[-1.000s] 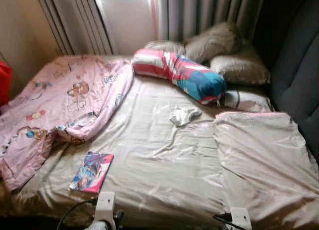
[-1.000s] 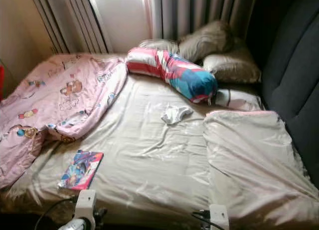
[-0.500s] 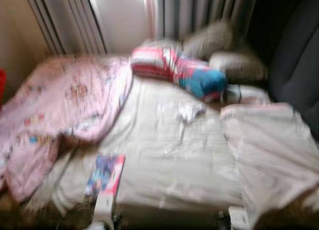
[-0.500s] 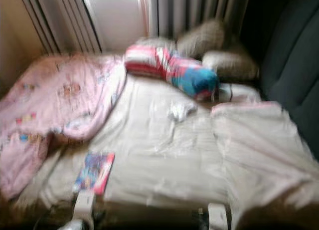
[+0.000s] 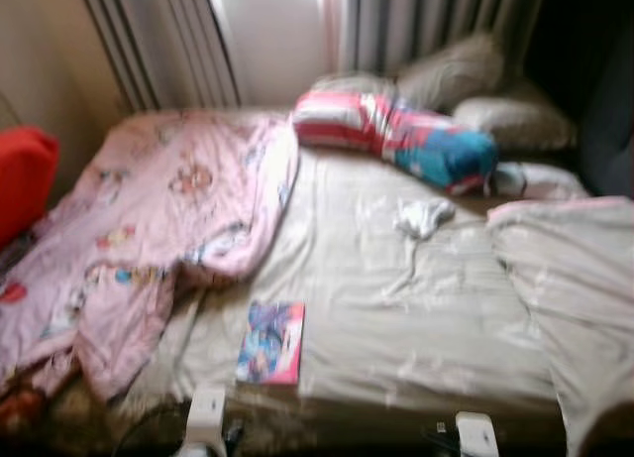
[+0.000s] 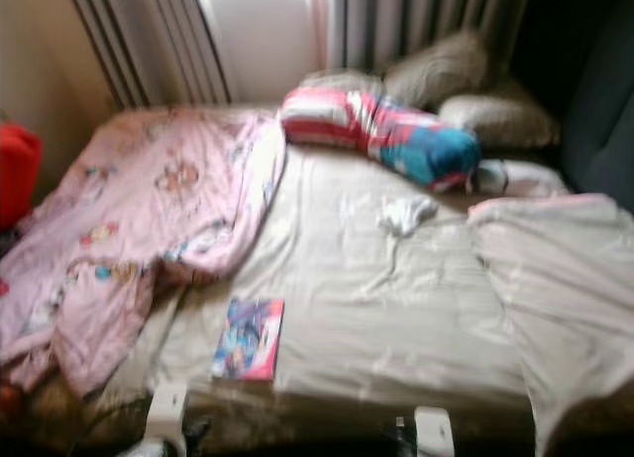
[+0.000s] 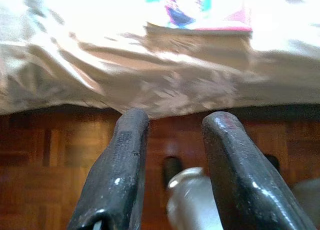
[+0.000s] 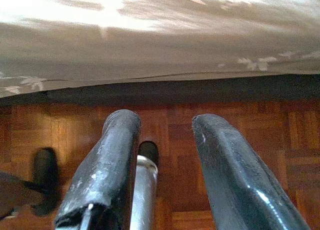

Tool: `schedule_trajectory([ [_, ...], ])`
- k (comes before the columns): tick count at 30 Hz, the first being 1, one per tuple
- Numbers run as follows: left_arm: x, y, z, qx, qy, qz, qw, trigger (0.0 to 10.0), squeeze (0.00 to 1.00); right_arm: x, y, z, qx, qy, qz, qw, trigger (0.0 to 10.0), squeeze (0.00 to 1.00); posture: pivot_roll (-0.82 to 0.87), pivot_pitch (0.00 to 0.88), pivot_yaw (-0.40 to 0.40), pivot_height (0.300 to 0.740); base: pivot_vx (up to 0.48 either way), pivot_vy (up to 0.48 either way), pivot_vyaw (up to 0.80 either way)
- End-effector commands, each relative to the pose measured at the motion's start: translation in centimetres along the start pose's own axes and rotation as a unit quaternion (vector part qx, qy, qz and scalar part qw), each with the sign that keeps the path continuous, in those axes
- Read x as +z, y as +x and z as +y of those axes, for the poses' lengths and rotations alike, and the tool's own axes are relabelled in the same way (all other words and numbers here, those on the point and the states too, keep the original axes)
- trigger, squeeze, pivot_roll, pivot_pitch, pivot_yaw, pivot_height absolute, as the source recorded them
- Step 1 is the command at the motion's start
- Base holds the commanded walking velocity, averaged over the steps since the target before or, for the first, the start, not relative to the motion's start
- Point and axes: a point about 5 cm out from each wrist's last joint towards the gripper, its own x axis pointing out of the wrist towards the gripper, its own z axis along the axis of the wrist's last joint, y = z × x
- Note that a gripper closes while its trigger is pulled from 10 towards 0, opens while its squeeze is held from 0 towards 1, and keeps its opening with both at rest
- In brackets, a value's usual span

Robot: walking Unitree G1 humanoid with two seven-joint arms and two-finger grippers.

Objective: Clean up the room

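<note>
a colourful book lies flat near the front edge of the bed, just beside the rumpled pink blanket; a small white cloth, blurred, perhaps a sock, lies mid-bed. the left gripper and right gripper hang low over the wood floor, fingers apart, holding nothing

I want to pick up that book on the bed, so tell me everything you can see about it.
The book is thin and flat, with a glossy-looking cover in pink, blue and red; the picture is too blurred to read. It lies closed, face up, near the front edge of the bed, resting on the beige sheet just beside the hanging edge of the pink blanket. Nothing lies on top of it.
</note>
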Motion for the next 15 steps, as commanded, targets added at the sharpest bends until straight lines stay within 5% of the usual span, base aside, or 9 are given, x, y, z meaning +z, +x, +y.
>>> schedule_trajectory([
  [1,-0.95,-0.35,1.02,0.014,-0.001,0.016,1.000,10.0,0.00,0.20,0.10,1.01,0.012,0.005,-0.004,1.000,10.0,0.00,-0.06,0.010,0.029,0.740,0.000,0.458,0.00],
  [15,-0.81,-0.32,1.04,0.016,0.000,0.014,1.000,10.0,0.00,0.17,0.10,1.01,0.011,0.005,-0.003,1.000,10.0,0.00,-0.06,0.012,0.028,0.740,0.000,0.454,0.00],
])
